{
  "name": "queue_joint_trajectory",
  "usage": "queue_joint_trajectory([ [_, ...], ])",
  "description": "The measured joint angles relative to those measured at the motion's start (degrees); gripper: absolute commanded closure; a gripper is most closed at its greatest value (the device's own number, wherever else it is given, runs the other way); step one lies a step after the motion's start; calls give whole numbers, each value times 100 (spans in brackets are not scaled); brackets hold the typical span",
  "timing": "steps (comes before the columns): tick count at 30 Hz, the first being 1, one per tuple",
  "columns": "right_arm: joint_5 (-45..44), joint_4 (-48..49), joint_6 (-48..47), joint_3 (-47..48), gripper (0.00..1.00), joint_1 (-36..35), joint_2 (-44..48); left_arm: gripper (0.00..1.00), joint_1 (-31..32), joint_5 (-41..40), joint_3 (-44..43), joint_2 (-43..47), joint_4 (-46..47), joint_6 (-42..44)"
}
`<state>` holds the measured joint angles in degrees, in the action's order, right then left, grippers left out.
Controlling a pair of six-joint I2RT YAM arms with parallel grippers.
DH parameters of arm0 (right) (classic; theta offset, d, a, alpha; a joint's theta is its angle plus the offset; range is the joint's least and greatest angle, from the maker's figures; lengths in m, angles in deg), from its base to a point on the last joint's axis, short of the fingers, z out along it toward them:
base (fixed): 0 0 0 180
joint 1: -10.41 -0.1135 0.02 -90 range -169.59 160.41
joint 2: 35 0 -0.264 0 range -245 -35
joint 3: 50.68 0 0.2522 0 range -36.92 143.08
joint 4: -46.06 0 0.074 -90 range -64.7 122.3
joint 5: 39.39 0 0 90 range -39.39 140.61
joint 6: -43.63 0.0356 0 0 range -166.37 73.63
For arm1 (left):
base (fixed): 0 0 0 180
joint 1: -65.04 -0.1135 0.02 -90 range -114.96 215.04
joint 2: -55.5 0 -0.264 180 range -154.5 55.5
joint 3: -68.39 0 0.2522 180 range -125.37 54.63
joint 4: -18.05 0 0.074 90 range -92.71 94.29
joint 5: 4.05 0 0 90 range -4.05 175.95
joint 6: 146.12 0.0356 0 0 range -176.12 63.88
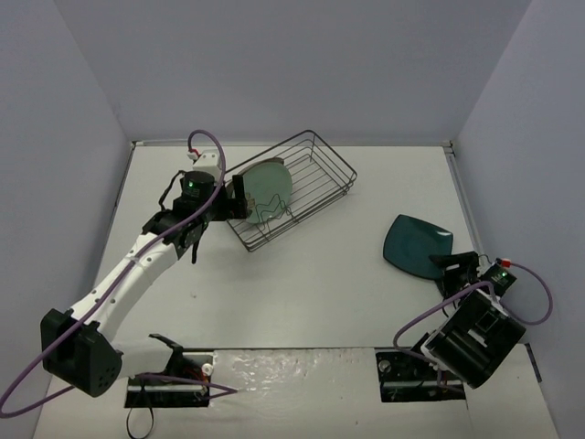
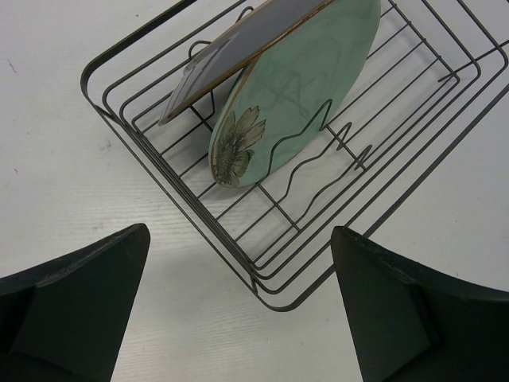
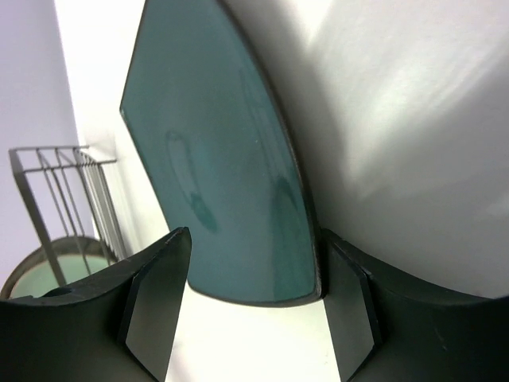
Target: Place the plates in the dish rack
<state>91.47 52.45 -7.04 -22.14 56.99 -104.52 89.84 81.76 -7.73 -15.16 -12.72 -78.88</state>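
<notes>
The dark teal rounded-square plate [image 1: 416, 245] lies on the table at the right. My right gripper [image 1: 454, 270] is at its near corner. In the right wrist view its jaws straddle the teal plate [image 3: 231, 183]: one pad [image 3: 350, 310] lies against the rim's underside, and the other finger [image 3: 155, 294] stands off the top face, so the right gripper [image 3: 254, 302] is open. The dish rack [image 1: 320, 174] holds the mint-green plate [image 1: 270, 187] on edge. A grey plate [image 2: 238, 48] leans behind the mint-green plate [image 2: 294, 103]. My left gripper [image 2: 238, 310] hangs open and empty just off the dish rack's [image 2: 119, 135] near corner.
White walls close in the table at the left, back and right. The rack sits skewed at the back centre, with wavy dividers [image 2: 334, 151] inside it. Both arm bases and purple cables [image 1: 411, 329] occupy the near edge.
</notes>
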Motion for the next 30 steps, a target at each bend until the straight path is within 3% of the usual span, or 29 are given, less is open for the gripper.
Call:
queue_joint_trajectory([
  [6, 680, 979, 155, -63, 40, -161, -748, 3, 0, -46, -9, 45, 20, 0],
  [10, 930, 1420, 243, -65, 50, -246, -1132, 3, 0, -78, -9, 68, 21, 2],
  [17, 1080, 1696, 383, -74, 72, -258, -1596, 3, 0, -139, -9, 70, 20, 4],
  [23, 1063, 1783, 450, -84, 100, -275, -1841, 3, 0, -187, -9, 71, 20, 13],
  [30, 908, 1635, 442, -180, 100, -293, -1511, 3, 0, -189, -9, 129, 17, 24],
])
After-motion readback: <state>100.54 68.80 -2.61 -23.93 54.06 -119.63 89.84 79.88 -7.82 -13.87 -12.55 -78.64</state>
